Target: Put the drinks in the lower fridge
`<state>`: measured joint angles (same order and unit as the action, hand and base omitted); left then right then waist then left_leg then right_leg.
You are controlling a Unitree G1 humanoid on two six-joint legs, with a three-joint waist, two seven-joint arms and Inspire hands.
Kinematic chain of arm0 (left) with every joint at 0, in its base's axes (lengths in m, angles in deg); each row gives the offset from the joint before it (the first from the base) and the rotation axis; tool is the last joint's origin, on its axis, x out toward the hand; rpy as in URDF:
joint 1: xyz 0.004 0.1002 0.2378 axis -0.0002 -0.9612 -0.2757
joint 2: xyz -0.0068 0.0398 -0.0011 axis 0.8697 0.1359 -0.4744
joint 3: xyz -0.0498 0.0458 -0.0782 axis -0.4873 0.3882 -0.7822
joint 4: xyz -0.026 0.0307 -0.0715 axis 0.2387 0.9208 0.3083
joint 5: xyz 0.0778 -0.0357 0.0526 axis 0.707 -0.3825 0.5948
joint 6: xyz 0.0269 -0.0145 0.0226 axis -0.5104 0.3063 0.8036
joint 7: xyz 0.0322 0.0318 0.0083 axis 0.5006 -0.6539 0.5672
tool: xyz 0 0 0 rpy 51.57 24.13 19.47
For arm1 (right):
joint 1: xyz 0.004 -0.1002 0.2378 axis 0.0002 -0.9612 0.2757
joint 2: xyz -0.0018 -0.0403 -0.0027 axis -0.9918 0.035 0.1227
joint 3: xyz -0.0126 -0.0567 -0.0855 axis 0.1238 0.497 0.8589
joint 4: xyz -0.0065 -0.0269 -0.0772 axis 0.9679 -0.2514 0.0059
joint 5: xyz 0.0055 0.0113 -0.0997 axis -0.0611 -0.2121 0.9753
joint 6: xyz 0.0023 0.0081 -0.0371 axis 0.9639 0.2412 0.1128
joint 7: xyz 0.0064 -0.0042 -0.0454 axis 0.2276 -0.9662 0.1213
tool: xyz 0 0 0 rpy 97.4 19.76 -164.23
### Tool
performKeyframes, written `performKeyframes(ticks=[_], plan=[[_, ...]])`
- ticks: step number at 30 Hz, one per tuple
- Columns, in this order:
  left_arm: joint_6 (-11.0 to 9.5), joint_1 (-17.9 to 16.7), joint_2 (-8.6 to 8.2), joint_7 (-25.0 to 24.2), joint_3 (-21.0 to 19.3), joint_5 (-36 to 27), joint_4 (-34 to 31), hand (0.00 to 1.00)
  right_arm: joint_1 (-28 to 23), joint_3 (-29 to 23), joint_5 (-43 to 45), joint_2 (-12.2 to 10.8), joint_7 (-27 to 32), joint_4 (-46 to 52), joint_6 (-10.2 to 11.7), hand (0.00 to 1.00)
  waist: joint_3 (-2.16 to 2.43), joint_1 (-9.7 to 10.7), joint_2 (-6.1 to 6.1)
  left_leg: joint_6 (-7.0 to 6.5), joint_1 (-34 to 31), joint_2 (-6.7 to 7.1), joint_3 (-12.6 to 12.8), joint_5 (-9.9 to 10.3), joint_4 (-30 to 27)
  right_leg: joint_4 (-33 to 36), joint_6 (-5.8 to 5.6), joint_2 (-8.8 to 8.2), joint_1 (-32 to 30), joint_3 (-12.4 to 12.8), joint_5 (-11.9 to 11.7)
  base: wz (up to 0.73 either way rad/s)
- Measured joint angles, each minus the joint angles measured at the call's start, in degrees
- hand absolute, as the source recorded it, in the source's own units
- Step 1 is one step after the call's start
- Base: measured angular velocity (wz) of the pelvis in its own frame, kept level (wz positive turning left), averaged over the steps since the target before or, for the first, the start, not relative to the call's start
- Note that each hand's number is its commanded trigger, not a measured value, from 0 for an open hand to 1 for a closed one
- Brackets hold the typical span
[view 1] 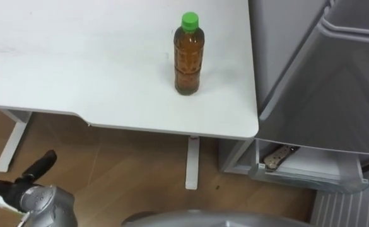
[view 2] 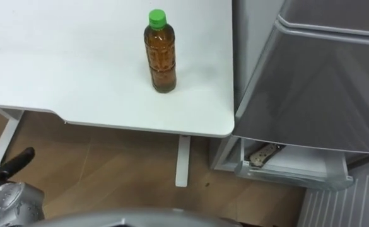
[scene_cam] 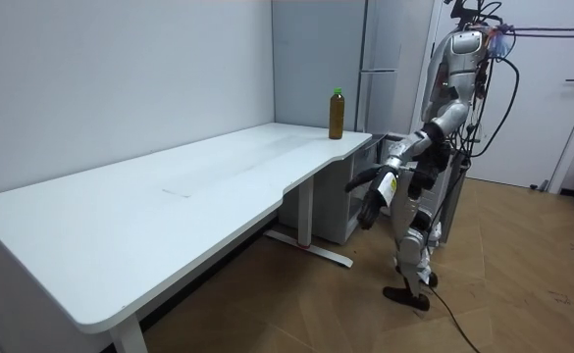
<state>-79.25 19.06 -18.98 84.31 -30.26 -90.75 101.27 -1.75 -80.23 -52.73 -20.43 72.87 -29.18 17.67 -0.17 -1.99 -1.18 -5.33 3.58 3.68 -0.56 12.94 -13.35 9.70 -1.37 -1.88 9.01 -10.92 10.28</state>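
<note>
Left eye view: bottle (view 1: 189, 55) is seen upright on the surface (view 1: 77, 63) at 12 o'clock, near its 3 o'clock edge; fridge (view 1: 323, 75) at 3 o'clock, lower compartment (view 1: 310, 165) opened at 4 o'clock; left robot hand (view 1: 38, 169) at 7 o'clock, fingers loosely extended, nothing held | Room view: right robot hand (scene_cam: 358, 180) is held low before the body, grip cannot be told.

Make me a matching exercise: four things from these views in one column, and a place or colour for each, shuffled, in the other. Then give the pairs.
Things
1. bottle
2. bottle cap
3. left hand
4. fridge

Places and colours
A. grey, beside the right edge of the table
B. low over the wooden floor, off the table
C. green
D. upright on the white table

Pairs: 1-D, 2-C, 3-B, 4-A
</note>
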Motion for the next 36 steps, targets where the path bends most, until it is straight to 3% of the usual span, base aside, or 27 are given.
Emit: performKeyframes(ticks=[7,15,20,27,36], plan=[[-1.5,-0.52,0.53,3.75,1.8,9.65,-12.19,0.0,-0.33,0.15,-0.82,0.03,-0.19,0.09,0.59,0.0,0.17,-0.09,0.43,0.01,0.18,0.04,-0.23,-0.01,-0.08,-0.12,0.0,0.04,0.17,-0.34,0.0,0.02],[-1.46,-0.5,1.04,2.66,1.77,12.83,-22.63,0.0,-0.34,1.05,-1.75,-0.01,-0.89,-1.33,0.91,0.0,0.13,0.0,0.43,0.03,0.05,0.02,-0.24,0.01,0.07,-0.17,0.0,0.06,0.11,-0.38,0.0,-0.01],[-1.53,-0.49,1.08,0.14,1.83,18.0,-29.37,0.0,0.16,0.9,-2.14,-0.07,-1.27,-2.54,1.74,0.0,0.11,0.16,0.51,0.01,0.53,0.03,-0.26,0.0,0.37,-0.2,0.0,0.02,0.64,-0.52,0.0,0.01],[-1.45,-0.4,1.14,-10.18,4.33,18.96,-38.67,0.0,0.16,1.05,-1.78,-0.38,-4.02,-2.34,2.21,0.0,-0.05,0.53,0.28,0.03,0.36,0.13,-0.6,-0.01,0.48,-1.08,0.0,0.06,1.33,-0.15,-0.01,0.02],[1.31,-0.27,1.27,-25.39,12.0,19.15,-38.73,0.0,2.22,1.16,-0.77,-0.35,-5.23,-2.48,2.24,0.0,-0.68,3.47,-0.26,0.07,-0.18,0.11,-1.03,-0.03,0.5,-1.1,0.0,0.13,0.94,-0.24,-0.01,0.03]])
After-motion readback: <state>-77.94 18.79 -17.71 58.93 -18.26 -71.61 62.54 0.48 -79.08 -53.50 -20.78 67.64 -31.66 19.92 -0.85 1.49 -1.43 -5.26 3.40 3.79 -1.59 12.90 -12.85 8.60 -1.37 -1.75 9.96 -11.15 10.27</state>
